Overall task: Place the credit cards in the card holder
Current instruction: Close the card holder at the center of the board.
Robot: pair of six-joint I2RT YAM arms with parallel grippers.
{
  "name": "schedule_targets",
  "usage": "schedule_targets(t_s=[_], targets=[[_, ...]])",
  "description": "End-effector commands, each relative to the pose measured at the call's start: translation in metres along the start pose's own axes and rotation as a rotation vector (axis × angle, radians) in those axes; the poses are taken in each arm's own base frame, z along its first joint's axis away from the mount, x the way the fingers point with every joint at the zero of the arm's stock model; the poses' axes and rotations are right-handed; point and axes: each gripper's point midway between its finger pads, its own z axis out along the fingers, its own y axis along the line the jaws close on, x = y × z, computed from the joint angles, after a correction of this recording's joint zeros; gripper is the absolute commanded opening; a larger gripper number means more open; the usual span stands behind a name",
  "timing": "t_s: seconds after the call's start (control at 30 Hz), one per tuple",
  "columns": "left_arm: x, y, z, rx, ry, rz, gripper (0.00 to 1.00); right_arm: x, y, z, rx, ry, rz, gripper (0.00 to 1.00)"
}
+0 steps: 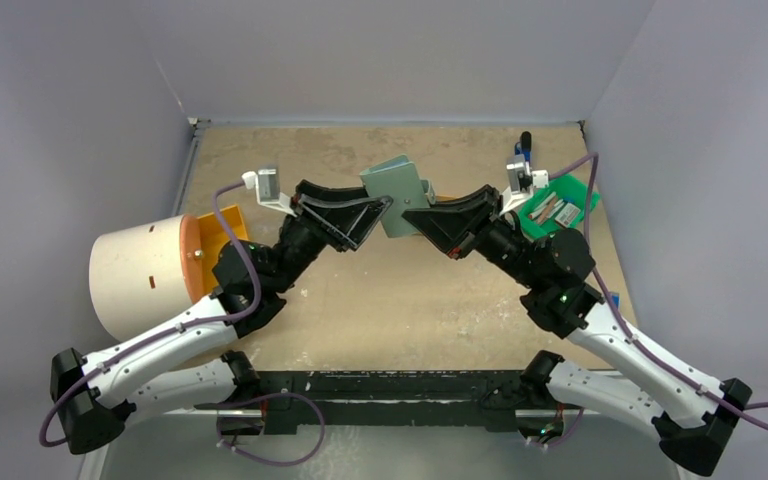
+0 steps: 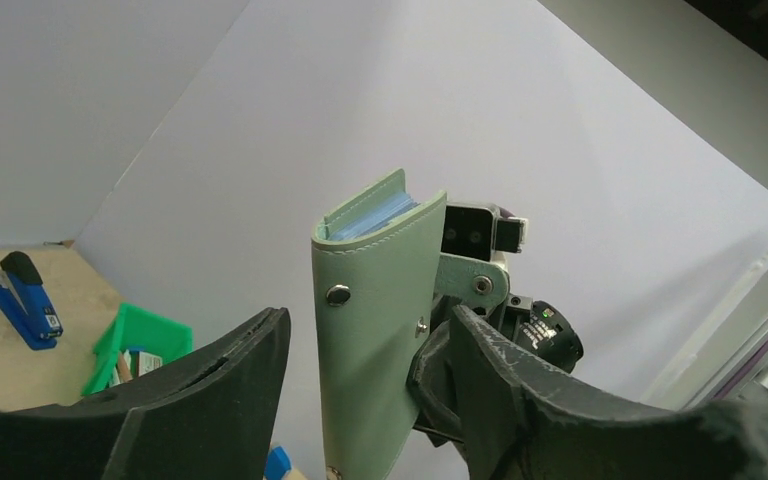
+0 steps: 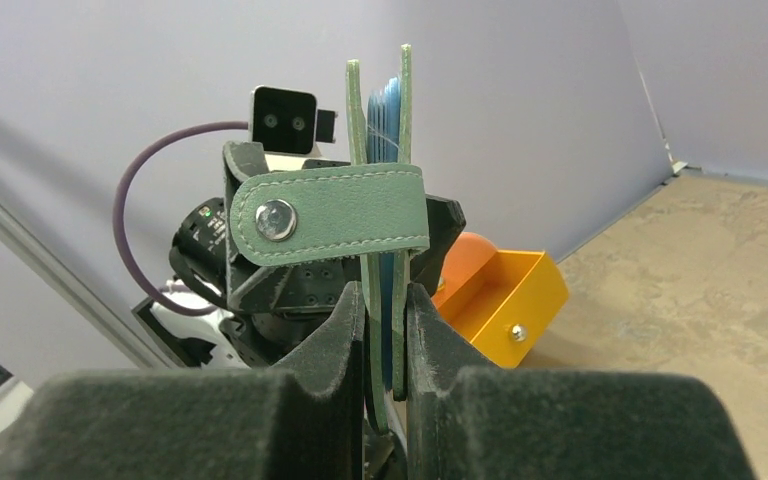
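The sage-green card holder point(image 1: 398, 190) is held up in the air between both arms, above the middle of the table. My right gripper point(image 3: 385, 295) is shut on its lower edge, pinching both leaves together. Blue cards point(image 3: 388, 110) sit between the leaves, and the snap tab point(image 3: 330, 215) is folded across to one side. In the left wrist view the holder point(image 2: 375, 330) stands upright between the jaws of my left gripper point(image 2: 368, 315). That gripper is open, with a gap showing on its left side. The blue card edges point(image 2: 380, 215) show at the holder's top.
A white cylinder point(image 1: 140, 275) with an orange tray point(image 1: 210, 245) stands at the left. A green bin point(image 1: 555, 208) and a blue stapler point(image 1: 523, 148) are at the back right. The orange tray point(image 3: 500, 290) lies to the right of the holder in the right wrist view.
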Motion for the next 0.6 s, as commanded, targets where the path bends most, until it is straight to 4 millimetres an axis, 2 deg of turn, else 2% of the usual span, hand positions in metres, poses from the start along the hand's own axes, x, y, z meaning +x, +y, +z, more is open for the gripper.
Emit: schedule_targets(t_s=[0.0, 0.13, 0.37, 0.43, 0.5, 0.57], targets=[[-0.017, -0.029, 0.007, 0.103, -0.040, -0.006, 0.55, -0.022, 0.016, 0.003, -0.045, -0.085, 0.047, 0.00], [-0.009, -0.029, 0.010, 0.112, -0.008, 0.003, 0.39, -0.020, 0.013, 0.004, -0.037, -0.079, 0.056, 0.00], [-0.003, -0.029, 0.010, 0.127, 0.018, 0.012, 0.24, -0.019, 0.012, 0.005, -0.031, -0.074, 0.062, 0.00], [-0.003, -0.030, 0.008, 0.129, 0.018, 0.020, 0.15, -0.017, 0.010, 0.005, -0.026, -0.066, 0.062, 0.00], [-0.004, -0.028, 0.007, 0.121, 0.015, 0.031, 0.00, -0.016, 0.011, 0.004, -0.024, -0.051, 0.054, 0.00], [-0.007, -0.026, 0.004, 0.100, 0.015, 0.044, 0.00, -0.013, 0.008, 0.001, 0.008, -0.015, 0.017, 0.23]])
